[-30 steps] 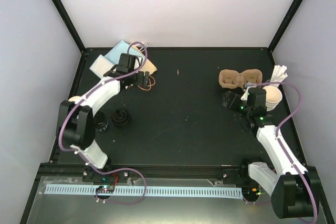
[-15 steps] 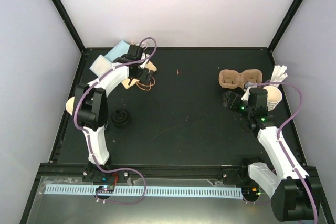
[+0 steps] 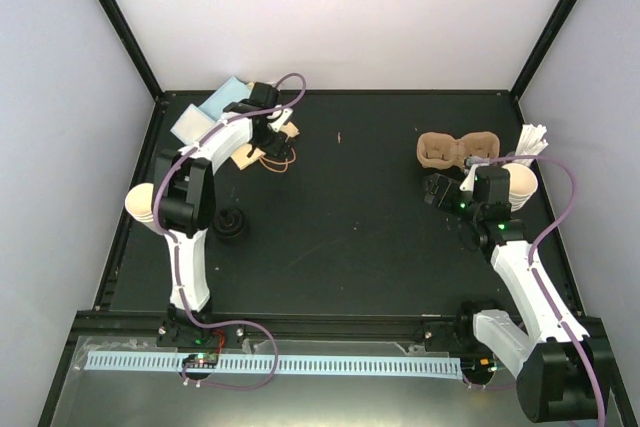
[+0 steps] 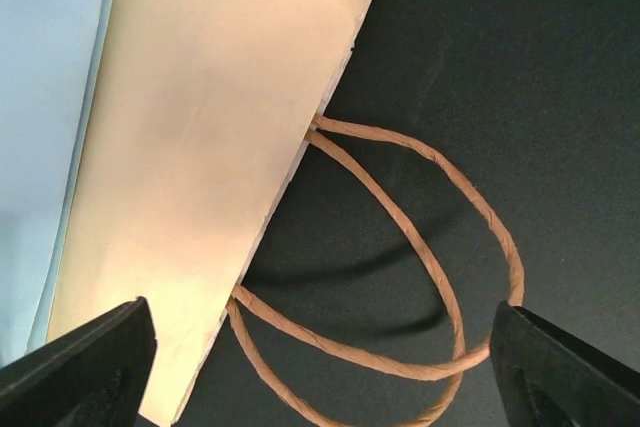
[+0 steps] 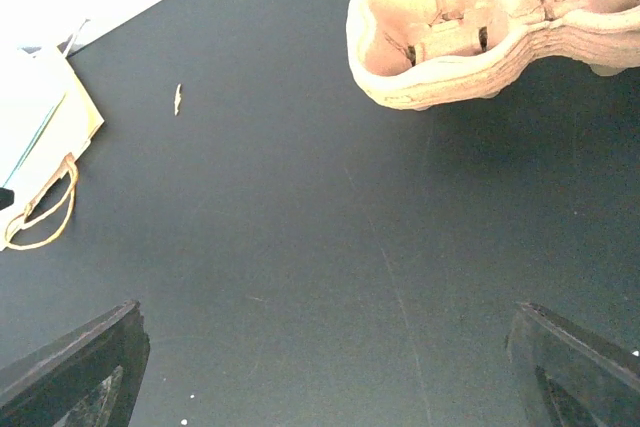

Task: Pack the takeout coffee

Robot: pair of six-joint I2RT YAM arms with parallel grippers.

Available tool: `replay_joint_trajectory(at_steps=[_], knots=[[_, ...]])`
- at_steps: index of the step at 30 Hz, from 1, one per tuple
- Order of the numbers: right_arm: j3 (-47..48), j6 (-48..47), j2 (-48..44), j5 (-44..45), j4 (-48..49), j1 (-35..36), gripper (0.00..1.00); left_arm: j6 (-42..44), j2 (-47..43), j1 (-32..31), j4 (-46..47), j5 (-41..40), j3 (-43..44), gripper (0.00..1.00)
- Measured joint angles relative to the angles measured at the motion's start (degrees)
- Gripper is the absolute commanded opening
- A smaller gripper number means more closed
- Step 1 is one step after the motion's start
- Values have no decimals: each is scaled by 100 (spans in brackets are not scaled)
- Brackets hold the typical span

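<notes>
A nested stack of small cream paper cups stands at the table's left edge, partly behind my left arm. My left gripper (image 3: pixel 269 139) hangs open over a flat beige paper bag (image 4: pixel 200 147) at the far left. The bag's two twine handles (image 4: pixel 405 187) lie looped on the black table between my fingers, and nothing is held. In the left wrist view the left gripper (image 4: pixel 330 377) shows only its two fingertips at the bottom corners. My right gripper (image 3: pixel 438 192) is open over bare tabletop near the brown pulp carrier (image 3: pixel 457 149), far from the left-hand cups.
A black lid (image 3: pixel 230 225) lies right of the left-hand cups. A light blue sheet (image 3: pixel 204 112) sits on the bag. A nested stack of cups with white sticks (image 3: pixel 521 179) stands at the right edge. The carrier (image 5: pixel 480 27) fills the right wrist view's top right.
My left arm's elbow has swung in towards the table and up, leaving more of the left-hand cups in sight. Its gripper has stayed over the bag. The right arm has barely moved.
</notes>
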Motion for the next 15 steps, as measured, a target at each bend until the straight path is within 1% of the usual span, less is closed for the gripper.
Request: replay_joint_trajectory(at_steps=[8, 15], knots=[[7, -4, 2, -28, -11, 0, 100, 299, 538, 0, -398, 22, 520, 90], [7, -17, 0, -42, -68, 0, 100, 490, 647, -9, -651, 378, 533, 89]])
